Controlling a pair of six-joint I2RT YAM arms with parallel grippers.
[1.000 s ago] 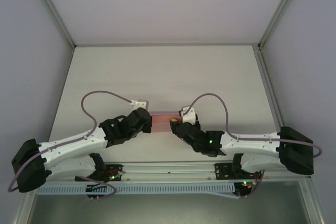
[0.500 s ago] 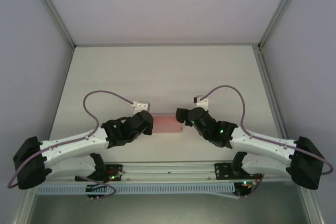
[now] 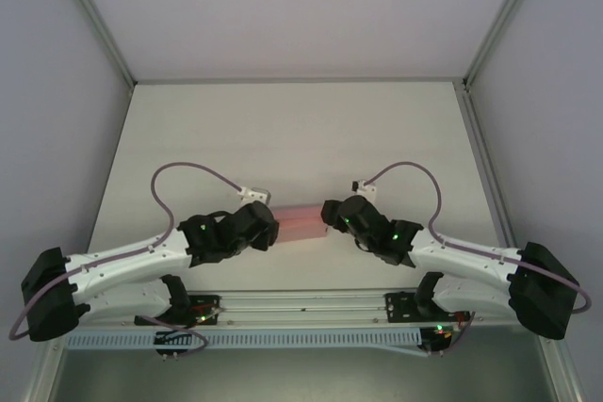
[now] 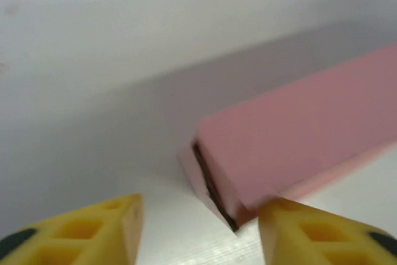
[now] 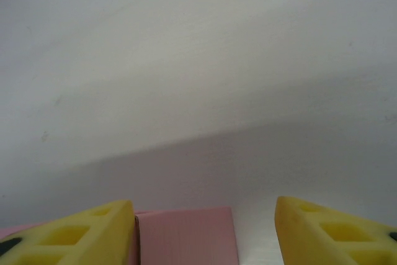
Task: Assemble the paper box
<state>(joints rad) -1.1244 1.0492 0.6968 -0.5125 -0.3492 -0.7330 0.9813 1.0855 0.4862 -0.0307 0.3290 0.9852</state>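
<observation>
Pink card, matte and thin, already stands as a long, shallow rectangular paper box [image 3: 300,223]. In the top view it lies low on the white surface [image 3: 301,129], toward 6 o'clock from the middle, with its length running from 9 to 3 o'clock. Your left end effector [image 3: 268,229] sits at its 9 o'clock end and your right end effector [image 3: 330,214] at its 3 o'clock end. From up here you cannot tell how either one is set.

From the left wrist, the paper box [image 4: 298,147] stretches away toward 2 o'clock, its broad top face smooth and its edges crisp. The near end shows a dark slit [image 4: 211,184] along the fold, so that end flap looks not fully tucked. The left end effector [image 4: 195,234] is released: its yellow foam fingers [image 4: 105,234] are spread wide, and the box corner lies between them, just beside the one at 5 o'clock.

From the right wrist, a flat pink panel of the paper box [image 5: 186,237] sits at 6 o'clock, just beside the finger at 7 o'clock. The right end effector [image 5: 205,240] is also released and grips nothing.

By my reading, the body is folded up. What remains is to close the slit end and check the other one.
</observation>
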